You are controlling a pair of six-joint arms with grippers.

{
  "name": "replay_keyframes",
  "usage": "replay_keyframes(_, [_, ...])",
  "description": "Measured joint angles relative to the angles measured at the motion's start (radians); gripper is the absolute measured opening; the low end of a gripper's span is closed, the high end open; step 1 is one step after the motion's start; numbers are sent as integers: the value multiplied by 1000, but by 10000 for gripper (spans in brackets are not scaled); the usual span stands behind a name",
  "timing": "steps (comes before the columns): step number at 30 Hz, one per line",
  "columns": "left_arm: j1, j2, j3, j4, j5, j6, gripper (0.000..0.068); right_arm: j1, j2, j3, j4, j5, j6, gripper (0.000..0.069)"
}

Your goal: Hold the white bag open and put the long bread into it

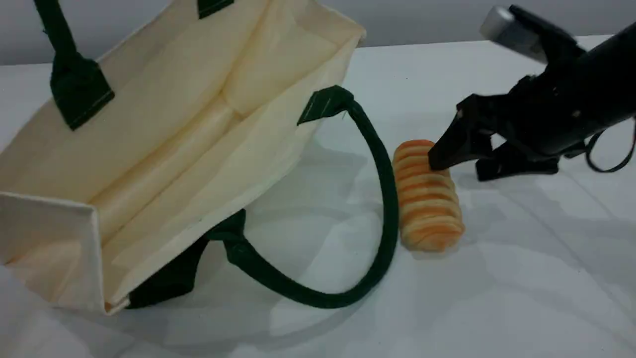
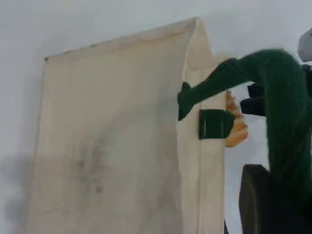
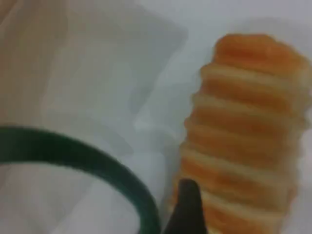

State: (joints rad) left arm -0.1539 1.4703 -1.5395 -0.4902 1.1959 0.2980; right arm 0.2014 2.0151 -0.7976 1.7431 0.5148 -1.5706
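Note:
The white bag (image 1: 174,124) lies tilted on the table with its mouth gaping toward the front and right. Its upper green handle (image 1: 64,64) runs up out of the scene view. In the left wrist view that handle (image 2: 287,112) leads down into my left gripper (image 2: 280,195), which is shut on it above the bag's smudged outer side (image 2: 112,146). The lower handle (image 1: 382,199) loops across the table. The long bread (image 1: 427,194) lies just right of that loop. My right gripper (image 1: 459,166) stands open at the bread's far end, one fingertip (image 3: 187,204) against the loaf (image 3: 243,131).
The white table (image 1: 521,278) stretches to the front and right of the bread. The lower handle's loop (image 3: 97,156) lies between the bread and the bag's mouth. A black cable (image 1: 611,159) hangs off the right arm.

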Motion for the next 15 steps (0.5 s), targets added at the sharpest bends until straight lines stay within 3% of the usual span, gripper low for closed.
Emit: replay_keyframes(15, [0, 0, 0, -42, 19, 19, 80, 5, 137, -73, 3, 55, 0, 534])
